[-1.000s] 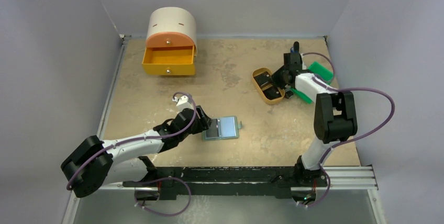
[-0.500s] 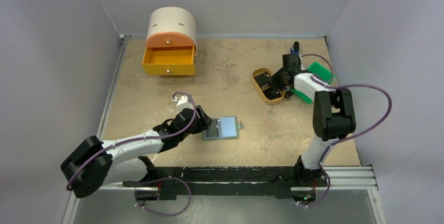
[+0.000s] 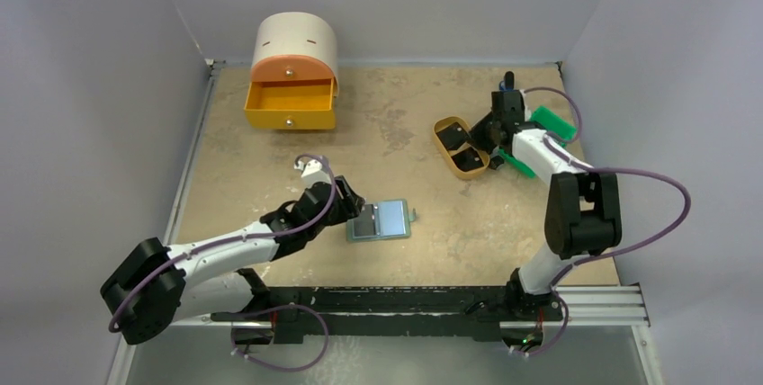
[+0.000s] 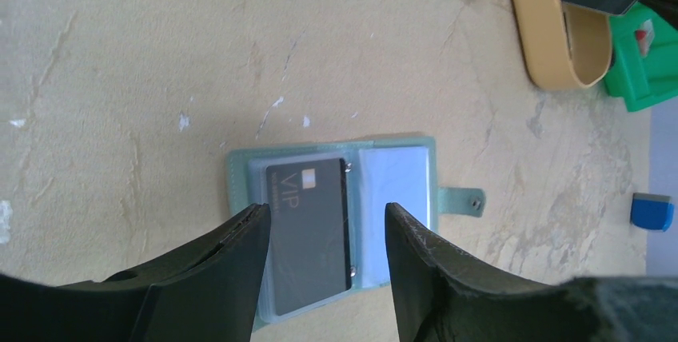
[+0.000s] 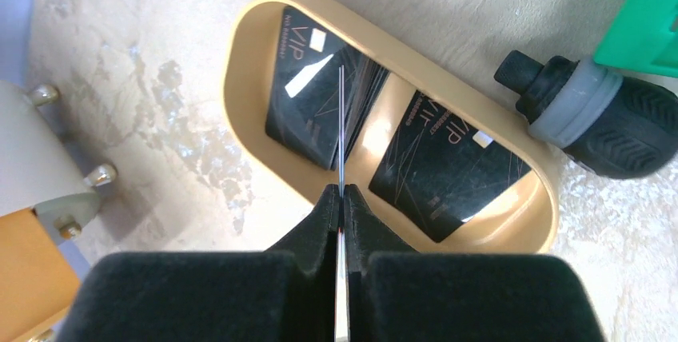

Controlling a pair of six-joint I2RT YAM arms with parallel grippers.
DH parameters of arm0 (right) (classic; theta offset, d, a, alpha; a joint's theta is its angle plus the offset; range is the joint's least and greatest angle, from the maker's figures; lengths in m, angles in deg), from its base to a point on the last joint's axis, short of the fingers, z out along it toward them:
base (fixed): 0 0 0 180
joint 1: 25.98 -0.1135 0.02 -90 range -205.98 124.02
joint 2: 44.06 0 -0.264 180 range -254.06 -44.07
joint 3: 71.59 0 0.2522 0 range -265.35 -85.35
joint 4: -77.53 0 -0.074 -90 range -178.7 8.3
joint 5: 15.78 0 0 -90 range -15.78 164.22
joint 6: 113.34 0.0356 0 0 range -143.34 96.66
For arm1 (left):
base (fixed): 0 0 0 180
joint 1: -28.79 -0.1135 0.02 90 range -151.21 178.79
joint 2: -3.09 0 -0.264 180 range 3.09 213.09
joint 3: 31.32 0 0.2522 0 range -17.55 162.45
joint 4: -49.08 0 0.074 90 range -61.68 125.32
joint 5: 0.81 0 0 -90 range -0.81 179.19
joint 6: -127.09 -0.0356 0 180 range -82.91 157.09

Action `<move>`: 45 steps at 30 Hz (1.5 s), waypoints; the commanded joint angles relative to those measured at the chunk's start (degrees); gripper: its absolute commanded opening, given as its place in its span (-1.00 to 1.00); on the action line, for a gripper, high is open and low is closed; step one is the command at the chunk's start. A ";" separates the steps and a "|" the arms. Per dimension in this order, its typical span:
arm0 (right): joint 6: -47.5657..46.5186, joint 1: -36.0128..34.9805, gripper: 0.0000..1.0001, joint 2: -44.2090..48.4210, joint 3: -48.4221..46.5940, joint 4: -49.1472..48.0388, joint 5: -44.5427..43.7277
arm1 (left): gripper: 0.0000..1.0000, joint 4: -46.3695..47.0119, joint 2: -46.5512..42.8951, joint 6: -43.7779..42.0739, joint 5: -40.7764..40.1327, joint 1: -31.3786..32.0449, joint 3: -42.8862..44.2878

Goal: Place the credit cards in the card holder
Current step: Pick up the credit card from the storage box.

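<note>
The grey-green card holder (image 3: pixel 381 220) lies open on the table, its side tab pointing right. One black credit card (image 4: pixel 308 230) sits in the left pocket of the card holder (image 4: pixel 392 178). My left gripper (image 4: pixel 326 212) hovers open just above that card, a finger on either side of it, holding nothing. My right gripper (image 5: pixel 341 194) is shut on another credit card (image 5: pixel 340 118), seen edge-on, above the tan oval tray (image 5: pixel 240 62). More black cards (image 5: pixel 448 166) lie in the tray, a stack (image 5: pixel 304 94) at its left end. In the top view the right gripper (image 3: pixel 484 136) is at the tray (image 3: pixel 447 122).
An orange and white drawer box (image 3: pixel 292 75) with its drawer open stands at the back left. A bright green bin (image 3: pixel 551 124) and a black and grey capped object (image 5: pixel 592 114) sit right beside the tray. A small blue thing (image 4: pixel 652 210) lies right of the holder.
The right gripper has closed on a card over the tray, and its arm has shifted a little to the right. The left arm has barely moved.
</note>
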 commanded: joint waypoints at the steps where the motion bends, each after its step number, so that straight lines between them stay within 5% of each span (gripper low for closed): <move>1: -2.64 0.21 -1.00 5.86 -0.36 2.58 -1.98 | 0.08 -2.05 -1.98 -3.58 -4.50 0.17 6.42; 5: -6.31 0.10 -1.00 12.48 0.54 1.60 -2.94 | 0.08 -6.38 -4.13 -6.00 -8.43 0.16 10.74; 9: -13.34 0.04 -1.00 23.85 7.19 -6.64 6.77 | 0.15 -3.69 -6.73 -9.85 -10.26 0.19 13.56; 15: -21.14 -0.37 -1.00 36.09 15.72 -19.71 31.61 | 0.31 16.99 -8.21 -15.38 1.27 0.15 10.49; 24: -26.53 -8.04 -1.00 39.92 16.63 -26.44 45.79 | 0.40 29.57 -0.84 -12.99 20.86 0.15 15.06; 35: -14.18 -9.98 -1.00 39.03 17.97 -43.98 55.77 | 0.35 32.52 -3.24 -12.89 26.35 0.12 15.17; 45: -4.94 -10.60 -1.00 37.53 19.39 -55.22 61.63 | -0.03 38.80 -2.17 -9.50 30.80 0.18 14.10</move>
